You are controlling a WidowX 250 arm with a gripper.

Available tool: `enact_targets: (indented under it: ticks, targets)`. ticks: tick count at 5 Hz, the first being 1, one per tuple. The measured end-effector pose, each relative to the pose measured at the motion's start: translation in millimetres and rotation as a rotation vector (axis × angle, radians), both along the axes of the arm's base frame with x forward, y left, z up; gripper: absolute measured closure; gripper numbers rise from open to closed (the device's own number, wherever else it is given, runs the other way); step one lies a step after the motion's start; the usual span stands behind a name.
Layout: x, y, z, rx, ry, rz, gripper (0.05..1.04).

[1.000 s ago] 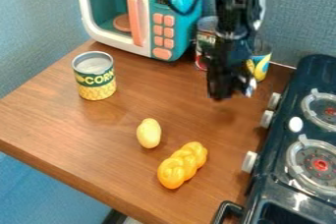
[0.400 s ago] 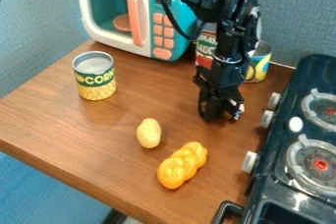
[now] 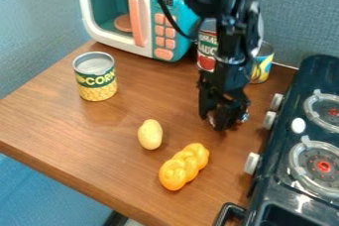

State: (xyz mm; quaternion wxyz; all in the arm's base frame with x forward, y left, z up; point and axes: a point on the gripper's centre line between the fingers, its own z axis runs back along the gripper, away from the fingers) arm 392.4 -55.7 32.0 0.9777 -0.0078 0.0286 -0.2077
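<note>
1. See in the camera view a smooth, oval yellow toy [image 3: 150, 135] on the wood-grained desk [image 3: 39, 121], beside a glossy, braided orange toy loaf [image 3: 183, 167].
2. Note beyond them a ridged metal can [image 3: 96, 90], a turquoise-and-white toy microwave [image 3: 109, 37] and, behind the arm [image 3: 232, 64], a red-labelled can [image 3: 206, 54] and a blue-and-yellow can [image 3: 263, 66]; at right, a glossy black toy stove [image 3: 266, 188] with round burners.
3. Find the arm bent down from the top edge, with the pincer [image 3: 222, 122] low over the desk, right of the oval toy and near the stove knobs. Cannot tell between released and clenched.
4. Notice a green band with yellow lettering above printed kernels on the ridged can, and pale lettering on the red-labelled one.
</note>
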Motion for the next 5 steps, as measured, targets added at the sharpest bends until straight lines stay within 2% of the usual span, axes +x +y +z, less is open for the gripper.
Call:
enact_targets:
  ticks: [1,2,3,4,5]
  targets:
    - [-0.3,1.6,39.5,-0.034,-0.101,0.025,0.078]
    - [-7.3,14.0,57.0,-0.051,-0.139,0.06,0.075]
    - [-25.0,27.6,78.9,-0.034,-0.171,0.085,0.079]
    - [-63.8,46.0,82.5,-0.001,-0.105,0.1,0.081]
    - [-103.6,52.2,78.4,0.008,-0.068,0.088,0.082]
